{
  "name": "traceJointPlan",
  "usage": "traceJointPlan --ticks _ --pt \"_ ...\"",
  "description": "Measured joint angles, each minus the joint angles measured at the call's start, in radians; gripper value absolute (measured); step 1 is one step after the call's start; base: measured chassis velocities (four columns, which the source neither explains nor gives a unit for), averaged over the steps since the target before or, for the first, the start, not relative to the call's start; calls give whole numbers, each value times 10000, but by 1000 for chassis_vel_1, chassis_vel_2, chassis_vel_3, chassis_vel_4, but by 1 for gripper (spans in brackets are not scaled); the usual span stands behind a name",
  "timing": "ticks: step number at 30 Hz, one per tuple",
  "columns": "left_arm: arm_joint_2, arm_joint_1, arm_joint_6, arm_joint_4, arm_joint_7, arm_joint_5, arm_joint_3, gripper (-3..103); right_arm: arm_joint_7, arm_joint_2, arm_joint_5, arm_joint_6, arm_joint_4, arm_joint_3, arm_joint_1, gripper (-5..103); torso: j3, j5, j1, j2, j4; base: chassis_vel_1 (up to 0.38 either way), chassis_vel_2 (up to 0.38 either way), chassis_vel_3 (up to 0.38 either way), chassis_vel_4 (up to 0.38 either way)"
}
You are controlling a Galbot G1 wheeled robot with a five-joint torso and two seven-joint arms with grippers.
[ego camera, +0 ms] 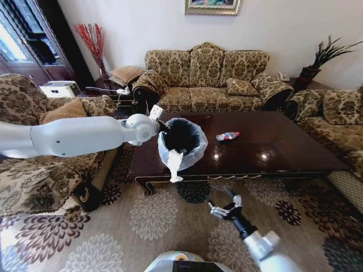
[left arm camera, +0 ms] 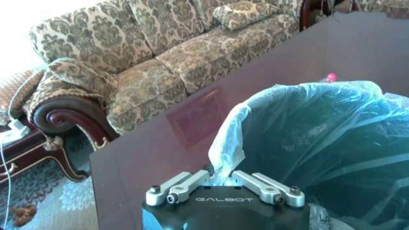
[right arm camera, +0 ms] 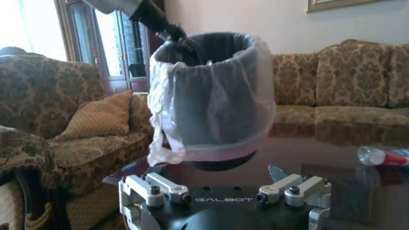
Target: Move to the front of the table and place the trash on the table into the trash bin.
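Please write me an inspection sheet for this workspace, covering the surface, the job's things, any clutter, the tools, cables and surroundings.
Surface: the table is dark, glossy wood, mostly bare.
Job's things: the trash bin, lined with a pale plastic bag, is held by its rim over the table's left end; the right wrist view shows its base off the tabletop. A crushed bottle with a red and blue label lies on the table to the bin's right.
Clutter: nothing seen besides the bottle.
Tools: the left tool is shut on the bin's rim; the right tool is open, low in front of the table over the carpet.
Cables: white cables on the side table behind.
Surroundings: patterned sofas on three sides, floral carpet.
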Motion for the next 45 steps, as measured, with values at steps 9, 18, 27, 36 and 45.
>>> traceJointPlan --ticks 9,18,27,36,45 --pt "72 -166 0 -238 -191 -144 237 0 2 402 -87 -636 -721 -1976 2254 100 1 -4 1 0 -2 0 0 0 0" --pt "621 -282 2 -142 -450 -490 234 0 1 1086 -134 -856 -1504 -3871 4480 100 1 2 2 -1 -4 0 0 0 0" --pt "957 -248 6 -111 -564 -626 177 0 1 1435 -6 -989 -1898 -4207 5531 100 1 0 2 0 -4 0 0 0 0" --pt "1111 -164 -1 -8 -570 -643 117 0 0 1820 -38 -1017 -2358 -4391 5828 75 1 1 1 0 -3 0 0 0 0" --pt "1104 -95 -7 32 -563 -632 69 0 1 1829 -6 -1053 -2390 -4394 5886 42 1 0 1 0 -3 0 0 0 0"
